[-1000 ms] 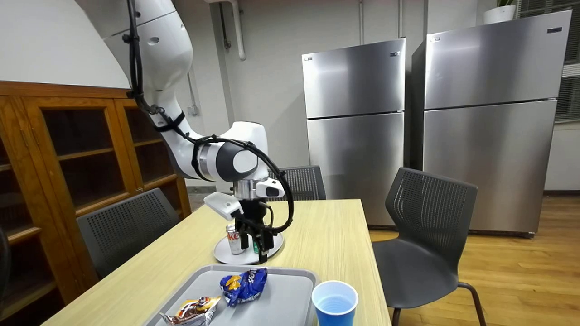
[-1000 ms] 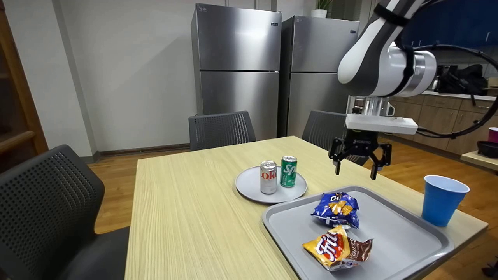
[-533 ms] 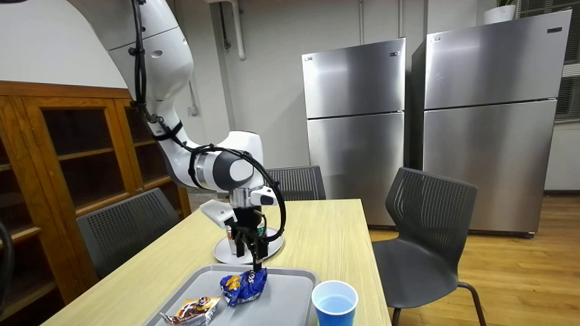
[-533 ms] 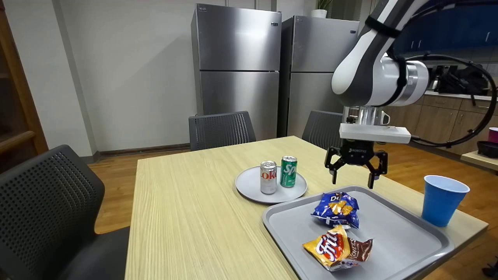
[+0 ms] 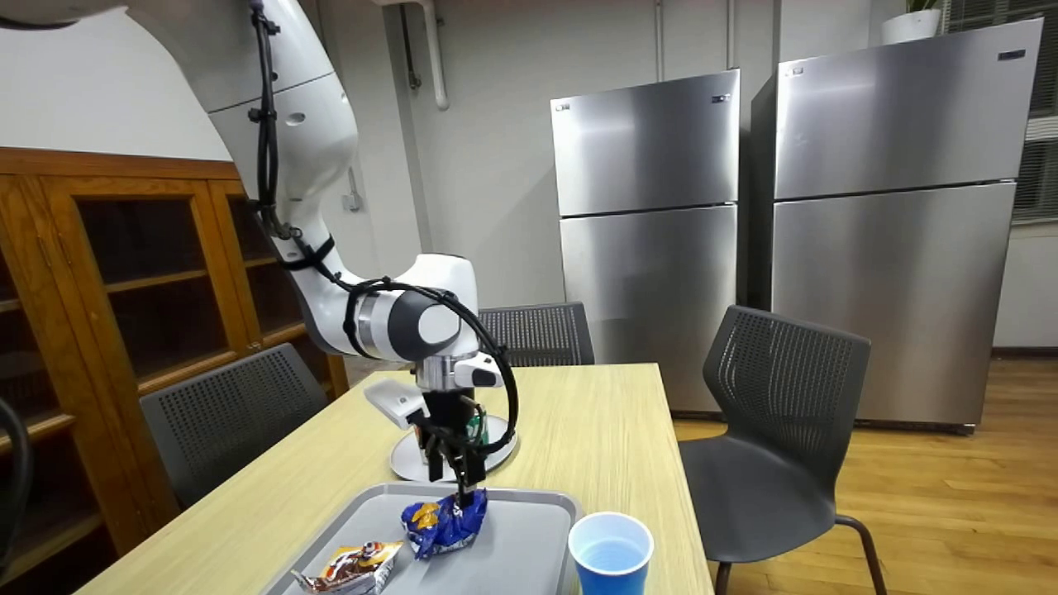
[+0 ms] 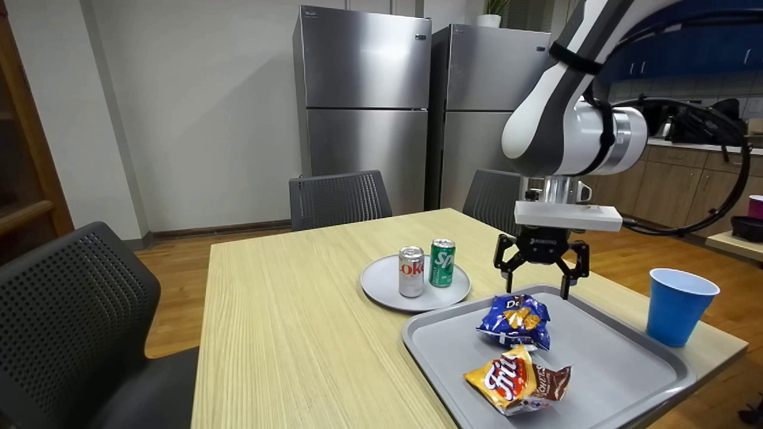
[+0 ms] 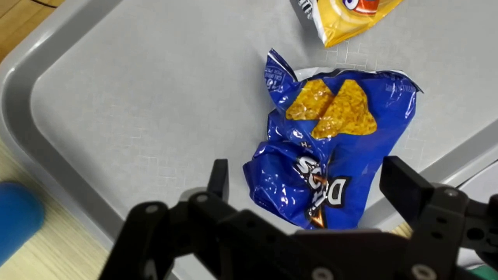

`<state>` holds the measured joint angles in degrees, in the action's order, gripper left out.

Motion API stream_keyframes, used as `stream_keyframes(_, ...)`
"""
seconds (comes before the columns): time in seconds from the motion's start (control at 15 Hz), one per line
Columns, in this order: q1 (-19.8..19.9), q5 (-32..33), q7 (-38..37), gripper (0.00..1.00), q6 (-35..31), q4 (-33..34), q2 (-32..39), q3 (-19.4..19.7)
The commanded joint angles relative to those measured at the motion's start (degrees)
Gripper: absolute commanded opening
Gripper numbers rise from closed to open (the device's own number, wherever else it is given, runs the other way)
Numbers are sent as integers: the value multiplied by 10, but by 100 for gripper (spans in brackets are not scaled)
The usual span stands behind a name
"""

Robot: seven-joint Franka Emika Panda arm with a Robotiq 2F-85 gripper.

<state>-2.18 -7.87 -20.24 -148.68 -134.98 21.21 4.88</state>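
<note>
Wrist view, gripper (image 7: 306,170) spread wide, w/ nothing held, blue chip bag (image 7: 330,144) v. near

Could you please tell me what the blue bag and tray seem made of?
The blue bag is probably glossy plastic film, given its crinkles and sharp highlights. The tray looks like satin moulded plastic, from its rounded corners and soft sheen.

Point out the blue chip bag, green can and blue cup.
Blue chip bag (image 7: 334,149), wrist view, printed front.
Green can (image 6: 442,264), in an exterior view, side.
Blue cup (image 6: 677,314), in an exterior view, outer wall.
</note>
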Motion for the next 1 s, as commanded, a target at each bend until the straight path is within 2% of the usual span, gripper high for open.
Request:
stream_keyframes(0.0,-4,-6,-17,100,-10,13,19,-5)
stream_keyframes(0.2,-6,-6,-16,100,-14,15,25,-4)
stream_keyframes(0.27,-6,-5,-16,75,-16,15,26,-3)
stream_keyframes(0.4,-7,-5,-16,66,-22,14,28,-2)
stream_keyframes(0.93,-9,-3,-17,3,-31,13,33,-1)
